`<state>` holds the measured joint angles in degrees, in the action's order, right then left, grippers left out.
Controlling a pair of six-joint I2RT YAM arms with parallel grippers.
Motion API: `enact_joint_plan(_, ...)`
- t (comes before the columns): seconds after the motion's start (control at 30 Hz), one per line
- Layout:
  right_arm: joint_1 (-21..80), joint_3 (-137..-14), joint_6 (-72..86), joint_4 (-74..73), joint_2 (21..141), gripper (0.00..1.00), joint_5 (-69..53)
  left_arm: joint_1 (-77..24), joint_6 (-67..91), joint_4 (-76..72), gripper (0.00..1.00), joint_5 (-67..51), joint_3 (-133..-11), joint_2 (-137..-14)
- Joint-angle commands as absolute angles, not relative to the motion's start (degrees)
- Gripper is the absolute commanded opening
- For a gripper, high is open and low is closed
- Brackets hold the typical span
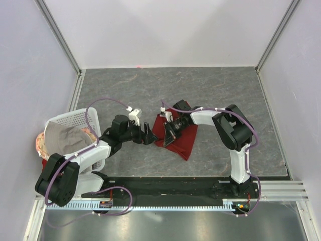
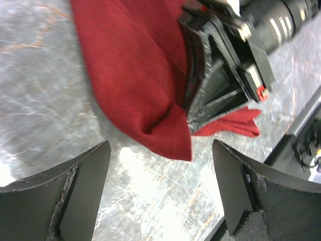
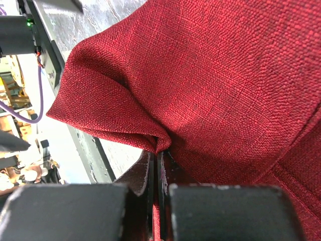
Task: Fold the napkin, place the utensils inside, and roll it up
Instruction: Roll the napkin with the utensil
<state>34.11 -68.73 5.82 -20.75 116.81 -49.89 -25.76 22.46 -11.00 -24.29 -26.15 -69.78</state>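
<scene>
The dark red napkin [image 1: 181, 139] lies bunched on the grey table at the middle. It fills the right wrist view [image 3: 215, 80] and shows at the top of the left wrist view [image 2: 135, 70]. My right gripper [image 1: 169, 134] is shut on a pinched fold of the napkin's left edge [image 3: 159, 150]. My left gripper [image 1: 149, 134] is open and empty just left of the napkin, its fingers [image 2: 80, 186] above bare table, close to a napkin corner. The right gripper's black fingers [image 2: 210, 85] show in the left wrist view. No gold utensils are in view.
A white plastic basket [image 1: 75, 120] with a grey-beige cloth [image 1: 62, 140] over it stands at the left edge. A black rail [image 1: 170, 187] runs along the near table edge. White walls enclose the table.
</scene>
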Motion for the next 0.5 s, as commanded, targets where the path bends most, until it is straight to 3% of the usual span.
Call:
enact_joint_plan(0.0,33.7,-70.4,5.8,-21.1,117.3,0.0,-50.8,-27.9,17.8,-13.5,0.9,-25.7,-25.5,-70.0)
enact_joint_plan(0.47,33.2,-70.6,6.4,-21.1,118.5,0.0,-51.3,-32.0,14.9,-10.2,0.88,-20.8,-26.5,-73.4)
